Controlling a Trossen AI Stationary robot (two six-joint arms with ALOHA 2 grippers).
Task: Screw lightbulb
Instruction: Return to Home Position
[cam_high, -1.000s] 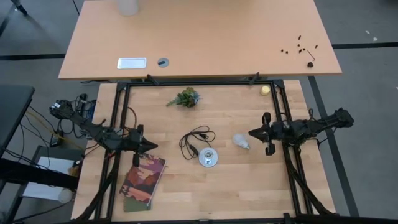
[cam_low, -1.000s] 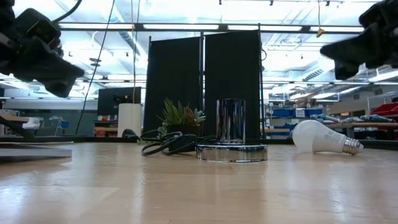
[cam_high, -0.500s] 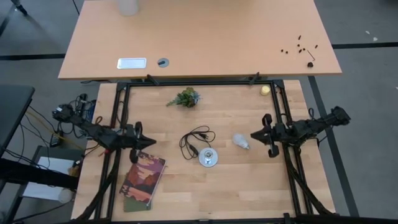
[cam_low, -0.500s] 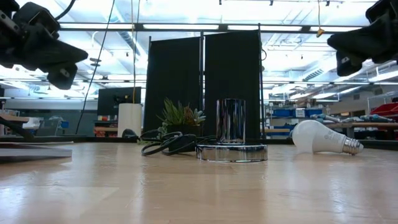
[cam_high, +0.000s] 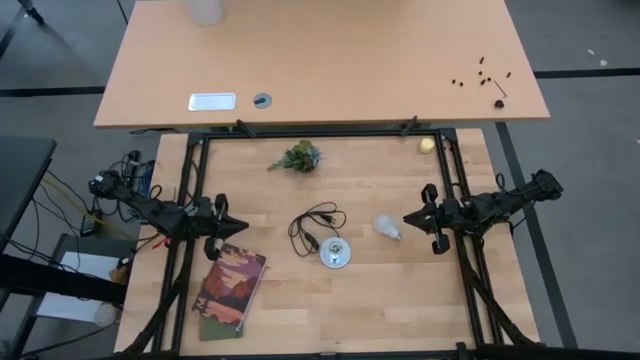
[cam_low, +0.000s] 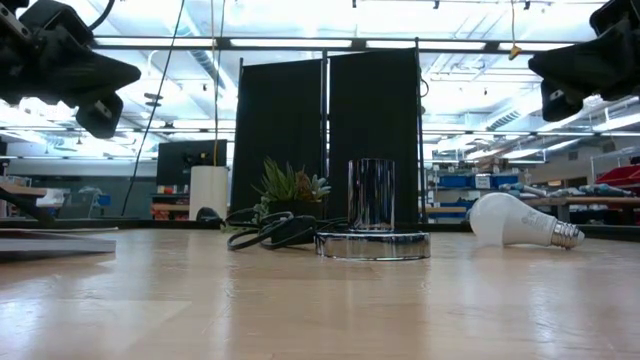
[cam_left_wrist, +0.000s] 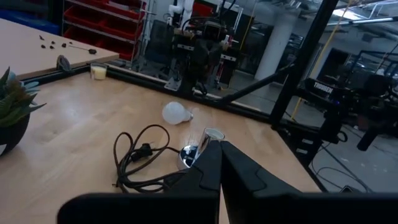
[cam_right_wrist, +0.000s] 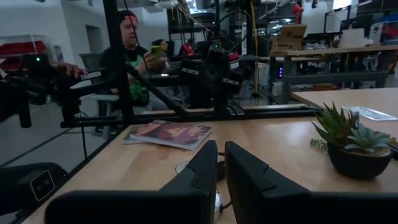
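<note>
White lightbulb (cam_high: 387, 227), lying on table

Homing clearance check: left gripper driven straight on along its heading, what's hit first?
Probably the upright chrome lamp socket, black cord just before it. The left gripper hangs above the table, so it might pass over; depth is unclear.

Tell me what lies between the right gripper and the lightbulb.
Nothing but bare wood. In the high view the right gripper hangs just right of the lightbulb, with only a strip of table showing between them.
</note>
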